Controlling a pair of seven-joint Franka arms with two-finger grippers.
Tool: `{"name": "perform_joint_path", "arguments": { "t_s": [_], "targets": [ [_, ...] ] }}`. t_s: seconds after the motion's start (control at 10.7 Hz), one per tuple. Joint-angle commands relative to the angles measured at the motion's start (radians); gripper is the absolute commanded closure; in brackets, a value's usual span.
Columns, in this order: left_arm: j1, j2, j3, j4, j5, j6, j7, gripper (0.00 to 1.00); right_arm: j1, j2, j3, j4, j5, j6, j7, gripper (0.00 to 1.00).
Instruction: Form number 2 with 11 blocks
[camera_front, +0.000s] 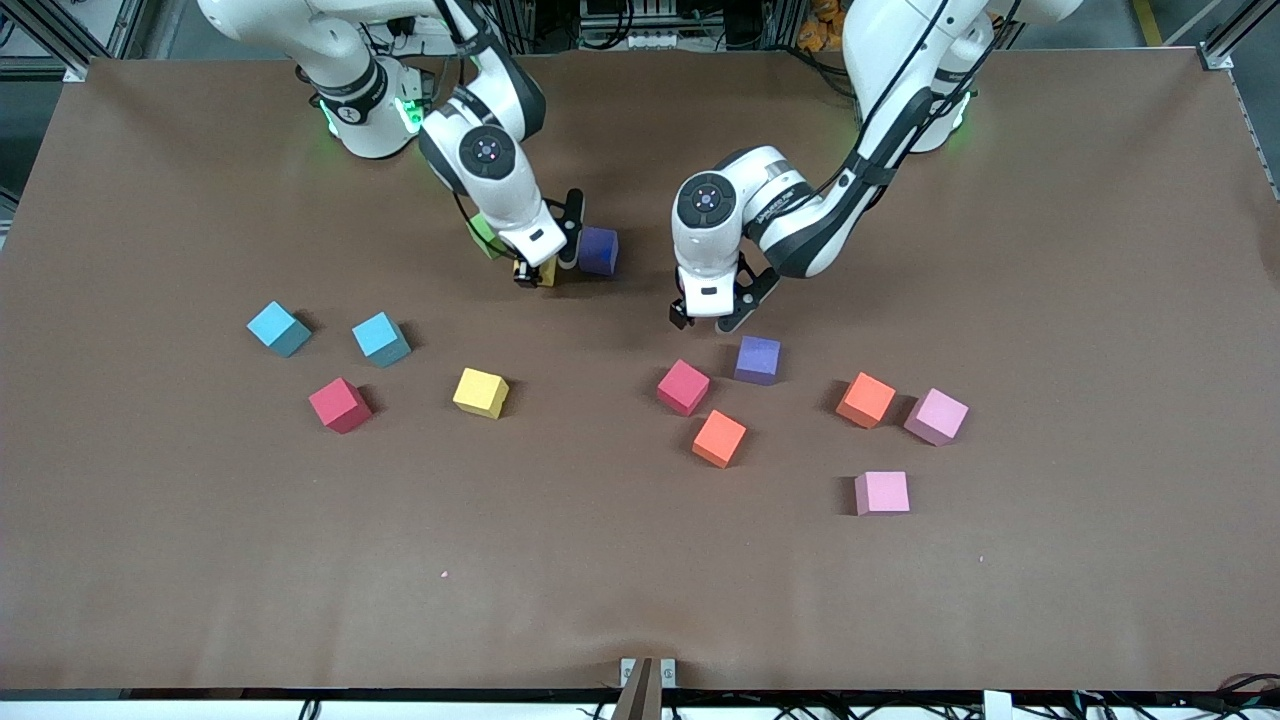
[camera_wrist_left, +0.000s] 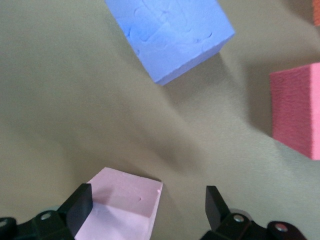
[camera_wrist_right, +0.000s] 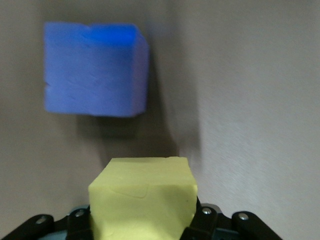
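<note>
**Right gripper pinches a yellow block; left gripper spread**

The right gripper (camera_front: 537, 272) holds a yellow block (camera_wrist_right: 144, 197) beside a purple block (camera_front: 598, 250). The left gripper (camera_front: 711, 320), spread wide, hangs at 11 o'clock from another purple block (camera_front: 757, 359). Only the front view shows a green block (camera_front: 484, 236) and most of the loose blocks (camera_front: 480, 392) scattered over the worktop (camera_front: 640, 560).

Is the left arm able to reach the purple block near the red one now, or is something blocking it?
Probably yes. The left gripper hangs open and empty just above a pink block, with the purple block a little beyond it; the red block sits apart beside it.
</note>
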Motion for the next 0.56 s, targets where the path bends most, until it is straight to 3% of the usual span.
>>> {"name": "perform_joint_path", "arguments": {
  "t_s": [0.0,0.47],
  "targets": [
    [0.003,-0.062,-0.004,-0.024,-0.004,-0.009,-0.041,0.00,-0.052,0.007,0.062,-0.058,0.024,0.103,0.022,0.69],
    [-0.040,-0.016,-0.004,-0.048,0.009,-0.006,-0.083,0.00,-0.060,0.041,0.119,-0.058,0.024,0.166,0.063,0.69]
  ]
}}
